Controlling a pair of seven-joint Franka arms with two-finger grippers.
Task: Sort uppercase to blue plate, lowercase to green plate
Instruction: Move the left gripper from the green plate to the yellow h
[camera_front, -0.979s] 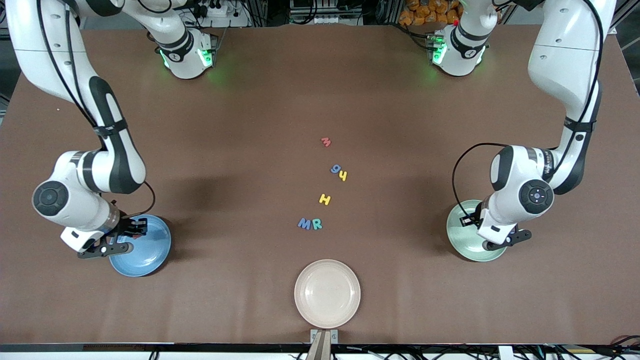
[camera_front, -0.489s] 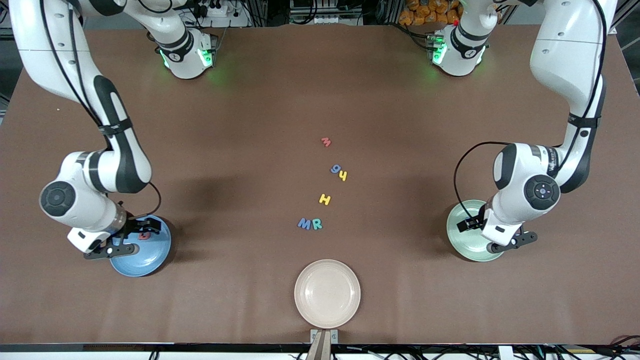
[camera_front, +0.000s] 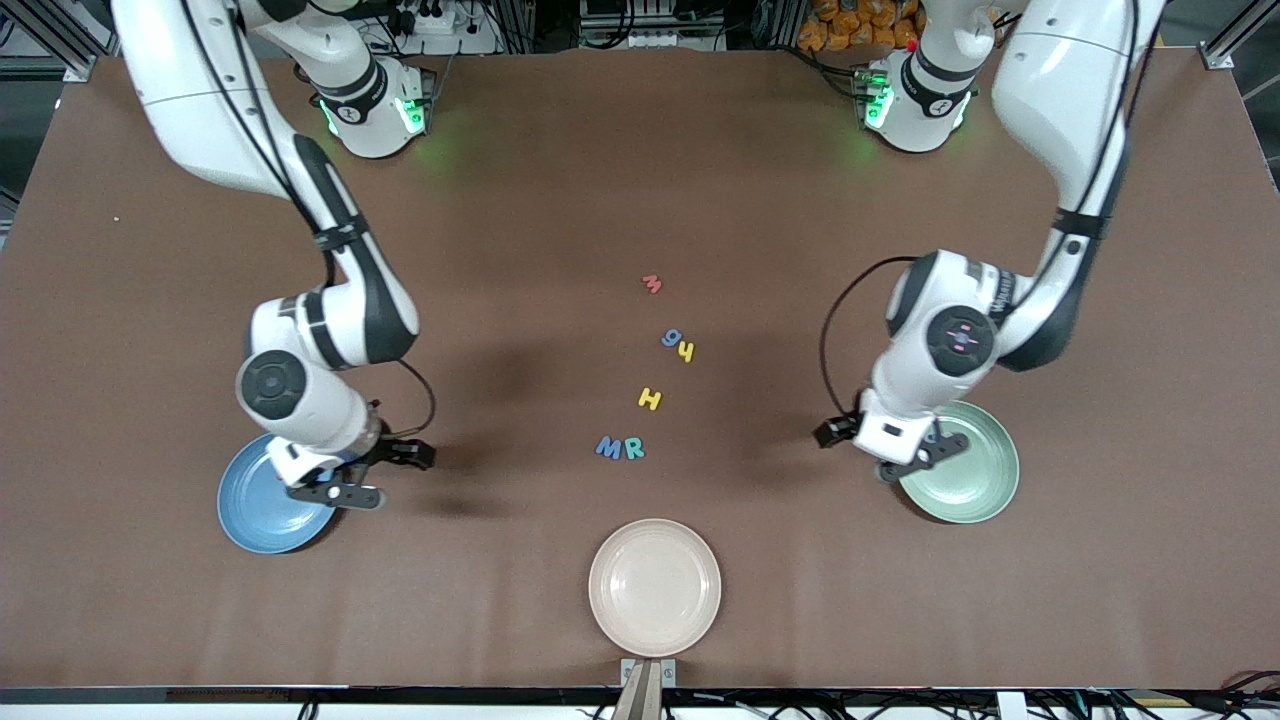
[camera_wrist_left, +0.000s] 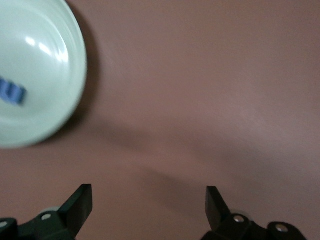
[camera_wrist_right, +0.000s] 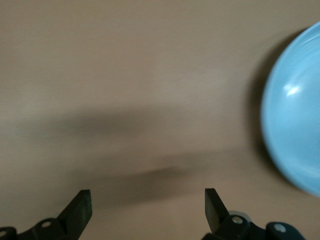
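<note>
Two white robot arms reach down from their bases over a brown worktop (camera_front: 560, 180). The right arm bends at the elbow and points its wrist down, so the right gripper (camera_front: 385, 470) hangs over the worktop at the rim of the blue plate (camera_front: 262, 505), on the side toward the letters. Its jaws are spread wide with nothing between them; in the right wrist view the right gripper (camera_wrist_right: 147, 210) shows bare worktop beneath.

The left arm mirrors this pose. The left gripper (camera_front: 880, 450) hangs over the worktop just beside the green plate (camera_front: 975, 470), again on the side toward the letters, jaws released and empty. In the left wrist view the left gripper (camera_wrist_left: 149, 207) is over bare worktop, and the green plate (camera_wrist_left: 60, 90) holds a blue letter (camera_wrist_left: 11, 92).

Six foam pieces lie in a loose line mid-worktop: a red m (camera_front: 652, 284) farthest from the front camera, then a blue g (camera_front: 671, 338) touching a yellow 4 (camera_front: 686, 351), a yellow H (camera_front: 650, 399), and a blue M (camera_front: 608, 447) beside a teal R (camera_front: 634, 449). A cream plate (camera_front: 654, 587) sits nearest the camera.
</note>
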